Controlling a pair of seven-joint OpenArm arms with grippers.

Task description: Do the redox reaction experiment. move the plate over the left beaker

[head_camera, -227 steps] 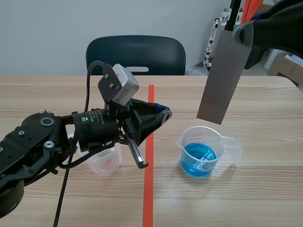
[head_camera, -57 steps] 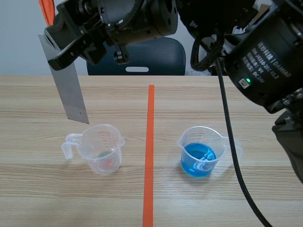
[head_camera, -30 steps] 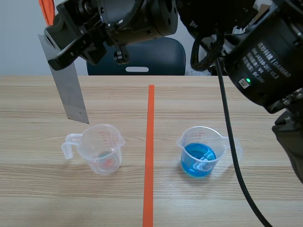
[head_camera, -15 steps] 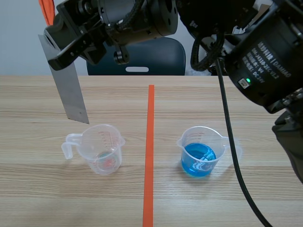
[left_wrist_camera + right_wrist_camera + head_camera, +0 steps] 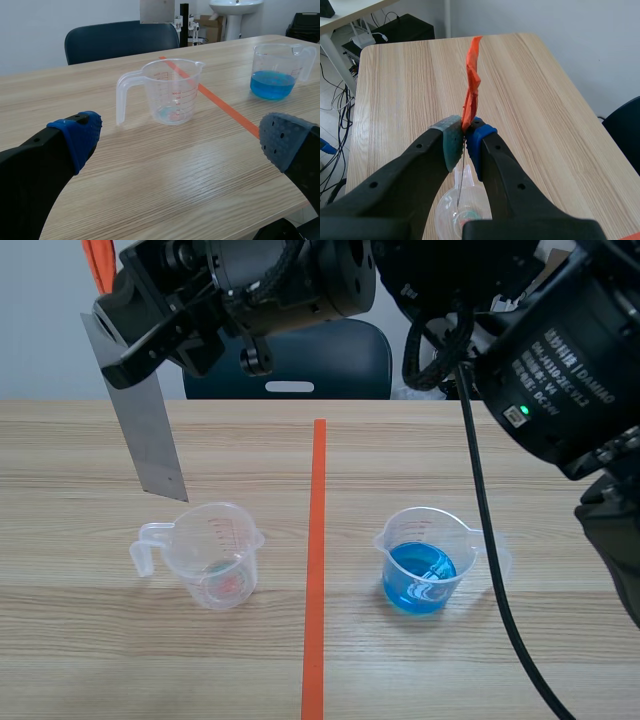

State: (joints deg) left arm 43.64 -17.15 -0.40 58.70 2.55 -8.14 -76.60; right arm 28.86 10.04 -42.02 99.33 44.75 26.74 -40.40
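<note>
So the right arm comes in from the right and stretches across high up, and the right gripper (image 5: 150, 340) sits way over on the left side. Its two pads (image 5: 451, 137) are pinched tight on a thin grey metal plate (image 5: 145, 430), with an orange-red strip (image 5: 472, 85) poking out past the grip. The plate hangs down a bit tilted. Its lower edge is just above the rim of the clear plastic beaker with a handle (image 5: 210, 555), not touching it. From the right wrist view that beaker sits right under the fingers.

The left gripper (image 5: 180, 137) is low near the wooden table (image 5: 165, 185), fingers spread wide with nothing between them, and the handled beaker is ahead of it. The clear beaker of blue liquid (image 5: 425, 565) stands to the right of the orange tape line.
</note>
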